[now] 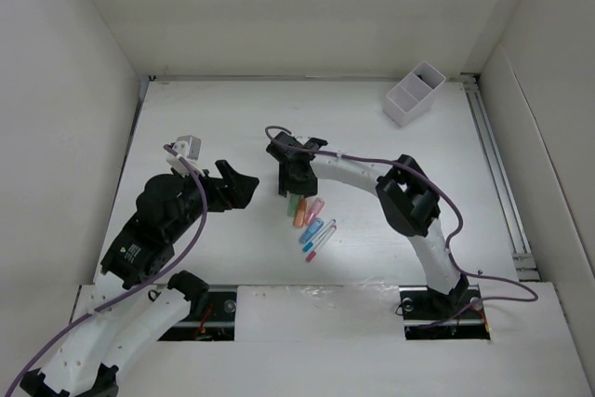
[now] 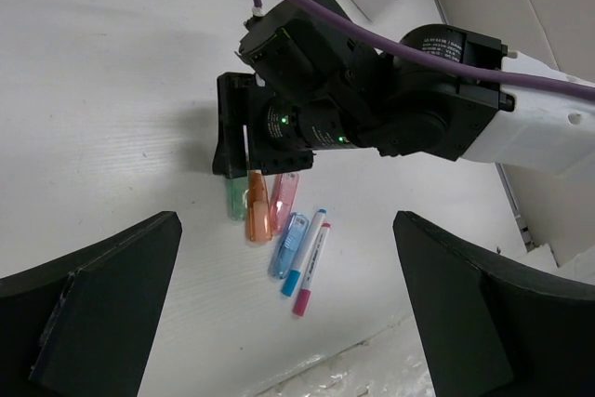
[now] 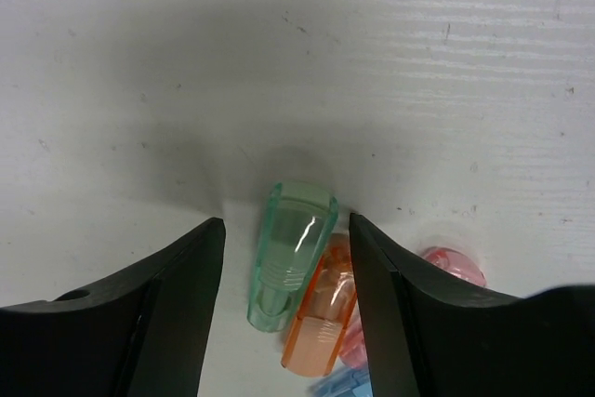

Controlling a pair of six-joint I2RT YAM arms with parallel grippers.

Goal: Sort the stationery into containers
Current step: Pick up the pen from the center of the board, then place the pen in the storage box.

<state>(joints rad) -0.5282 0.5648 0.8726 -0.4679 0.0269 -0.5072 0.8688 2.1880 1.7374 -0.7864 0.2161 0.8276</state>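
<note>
The stationery lies in a cluster mid-table: a green piece [image 3: 290, 253], an orange piece [image 3: 321, 318], a pink piece [image 3: 453, 265], a blue piece [image 2: 288, 244] and two thin white pens [image 2: 310, 253]. My right gripper [image 3: 286, 248] is open, low over the table, its fingers either side of the green piece, the right finger over the orange one. In the top view the right gripper [image 1: 293, 191] stands at the cluster's upper end. My left gripper [image 1: 244, 185] is open and empty, held above the table left of the cluster. The white three-compartment box [image 1: 415, 92] stands at the far right.
A small grey-white block [image 1: 189, 145] sits on the left arm's wrist. A metal rail [image 1: 497, 174] runs along the table's right edge. White walls enclose the table on three sides.
</note>
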